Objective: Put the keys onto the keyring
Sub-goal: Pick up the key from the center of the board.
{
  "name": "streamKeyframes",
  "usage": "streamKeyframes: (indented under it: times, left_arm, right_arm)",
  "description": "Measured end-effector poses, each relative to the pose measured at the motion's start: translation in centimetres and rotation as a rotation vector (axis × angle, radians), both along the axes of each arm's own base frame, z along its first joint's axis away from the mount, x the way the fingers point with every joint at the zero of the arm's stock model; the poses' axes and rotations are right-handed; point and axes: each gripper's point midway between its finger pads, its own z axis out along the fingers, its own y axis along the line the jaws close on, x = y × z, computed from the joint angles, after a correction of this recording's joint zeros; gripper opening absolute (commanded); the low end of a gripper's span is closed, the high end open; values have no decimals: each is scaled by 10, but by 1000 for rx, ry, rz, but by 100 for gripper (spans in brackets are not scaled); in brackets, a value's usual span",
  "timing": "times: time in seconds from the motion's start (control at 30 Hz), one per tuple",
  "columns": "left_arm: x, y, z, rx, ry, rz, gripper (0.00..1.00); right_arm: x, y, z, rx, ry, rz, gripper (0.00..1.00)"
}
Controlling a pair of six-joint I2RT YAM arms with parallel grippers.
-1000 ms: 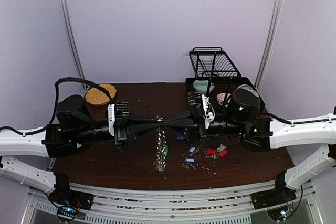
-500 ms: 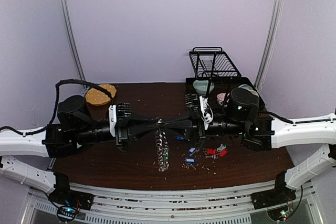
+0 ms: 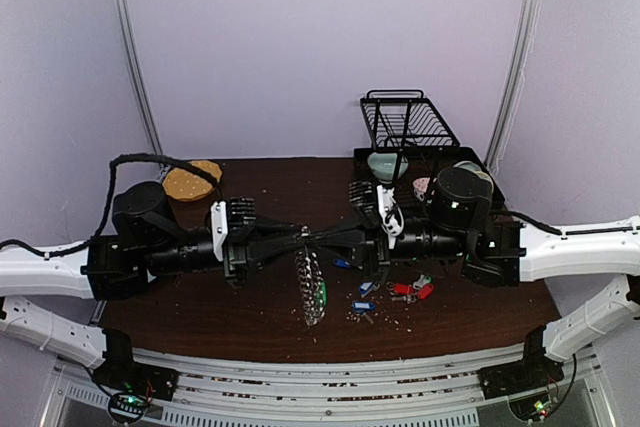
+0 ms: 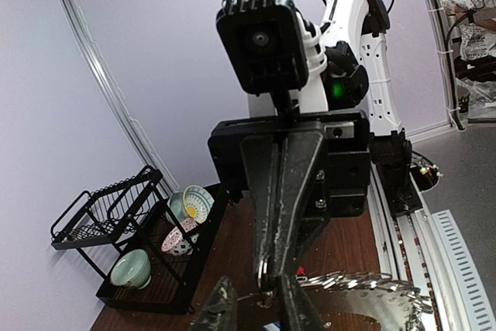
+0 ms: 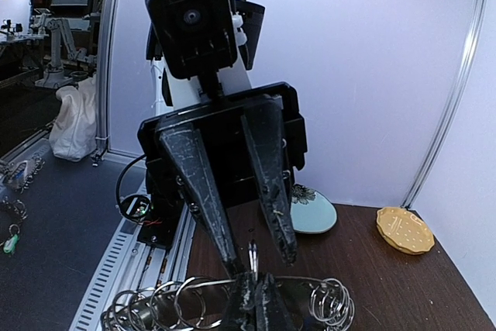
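The silver chain-like keyring (image 3: pixel 311 285) of small linked metal split rings hangs bunched and vertical over the dark table (image 3: pixel 250 187), with a green-tagged key (image 3: pixel 322 294) on it. Other small silver keys (image 3: pixel 403 289) with blue and red plastic tags lie scattered flat just to its right.

You have two arms in view: the left arm (image 3: pixel 150 247) and the right arm (image 3: pixel 470 237). There is one keyring (image 3: pixel 310 282), and one green-tagged key (image 3: pixel 320 293) hangs among its links. Loose on the table (image 3: pixel 270 182) you can count about six keys. Three are blue-tagged keys (image 3: pixel 342 263) (image 3: pixel 366 287) (image 3: pixel 363 306), two are red-tagged keys (image 3: pixel 402 289) (image 3: pixel 426 292), and one is a pale-tagged key (image 3: pixel 420 280). They are small, so take that tally as approximate. One black dish rack (image 3: pixel 410 122) holds at least four bowls (image 4: pixel 130 267) (image 4: pixel 180 239) (image 4: pixel 194 201). You also have one yellow-tan plate (image 3: pixel 190 180) and one pale blue plate (image 5: pixel 310 215).
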Motion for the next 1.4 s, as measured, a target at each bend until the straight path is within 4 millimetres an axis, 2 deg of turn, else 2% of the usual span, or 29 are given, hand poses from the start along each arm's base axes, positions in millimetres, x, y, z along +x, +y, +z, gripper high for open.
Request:
streamKeyframes:
  times: [0.03,0.1,0.3,0.33,0.37,0.4,0.53,0.6,0.7,0.77,0.87,0.97,1.07,1.17,1.27,1.4]
  left_arm:
    - [0,0,-1,3,0,2,11]
    - [1,1,-1,6,-1,7,8]
    - [1,1,-4,19,-7,13,21]
    - [2,1,-5,24,-5,17,19]
    - [3,2,-6,30,-3,23,13]
    - [4,2,-8,35,-1,29,2]
    - [4,2,-10,45,-2,33,0]
    - [4,2,-9,45,-4,33,13]
    - [3,2,-8,43,-13,30,17]
    - [3,2,-7,41,-14,26,16]
    - [1,2,-6,39,-15,19,8]
    - [1,2,-6,38,-15,16,16]
    - [0,2,-4,29,-12,13,16]
    - [-1,2,-2,21,-10,7,13]
    - [-2,1,-1,14,-9,-2,1]
    - [-3,1,0,10,-6,-6,0]
  right_arm:
    - [0,0,0,-2,1,0,0]
    - [0,0,0,-3,2,0,0]
    - [0,0,1,-1,1,0,0]
    - [0,0,1,0,1,0,0]
    - [0,0,1,0,0,0,0]
    - [0,0,1,0,1,0,0]
    - [2,0,3,7,-3,-6,0]
    - [2,0,3,8,-3,-7,0]
    - [1,0,5,9,-4,-3,0]
    - [1,0,7,10,-7,-2,0]
    - [1,0,8,12,-11,-1,0]
    - [0,0,8,11,-10,0,0]
    - [0,1,7,8,-10,1,0]
    - [0,1,6,5,-10,4,0]
    - [0,1,7,6,-11,4,0]
    - [-1,1,9,9,-13,7,0]
